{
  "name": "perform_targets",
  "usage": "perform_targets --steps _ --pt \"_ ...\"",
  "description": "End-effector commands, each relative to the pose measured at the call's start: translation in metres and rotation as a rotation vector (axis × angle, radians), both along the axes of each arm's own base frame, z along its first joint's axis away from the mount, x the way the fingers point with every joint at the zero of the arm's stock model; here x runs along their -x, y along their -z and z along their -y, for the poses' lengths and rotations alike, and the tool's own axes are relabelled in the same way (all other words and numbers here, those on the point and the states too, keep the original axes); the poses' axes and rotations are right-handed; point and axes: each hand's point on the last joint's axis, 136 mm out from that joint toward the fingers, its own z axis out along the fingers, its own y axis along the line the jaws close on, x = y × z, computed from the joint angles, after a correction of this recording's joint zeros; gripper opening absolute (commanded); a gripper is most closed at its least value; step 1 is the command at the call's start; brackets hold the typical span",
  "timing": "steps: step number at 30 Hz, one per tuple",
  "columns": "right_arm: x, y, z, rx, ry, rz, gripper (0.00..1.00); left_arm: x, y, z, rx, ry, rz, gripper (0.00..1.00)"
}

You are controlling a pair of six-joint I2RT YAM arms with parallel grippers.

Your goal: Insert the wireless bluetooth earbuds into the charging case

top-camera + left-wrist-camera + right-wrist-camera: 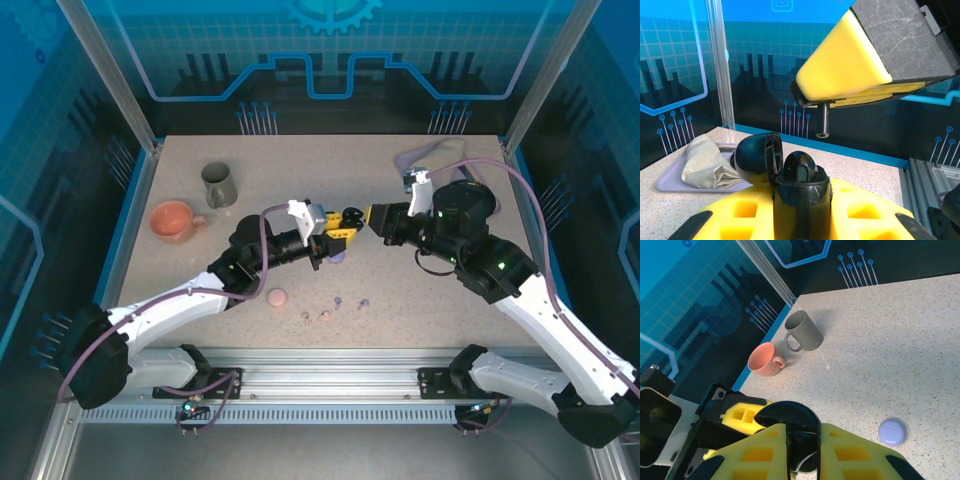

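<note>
My left gripper is shut on the black charging case, held upright above the table with its lid swung open. One black earbud sits in the case. Just above it, my right gripper is shut on a second black earbud, stem pointing down, a short gap over the case. Both grippers meet mid-table. Two lavender earbuds and two pinkish-beige ones lie loose on the table near the front.
A lavender case lies shut on the table under the grippers, a pink case nearer the front. A grey mug and a pink mug stand back left. A tray with a cloth sits back right.
</note>
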Motion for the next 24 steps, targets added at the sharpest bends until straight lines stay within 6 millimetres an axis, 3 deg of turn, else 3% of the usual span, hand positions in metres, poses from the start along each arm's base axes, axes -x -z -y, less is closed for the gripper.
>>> perform_targets --steps 1,24 --pt "0.0 -0.02 -0.009 -0.027 -0.022 0.057 0.18 0.003 -0.026 0.005 0.056 0.02 0.058 0.0" --pt "-0.004 0.021 -0.011 0.032 0.003 -0.03 0.18 0.005 -0.028 0.004 0.059 0.022 0.063 0.0"
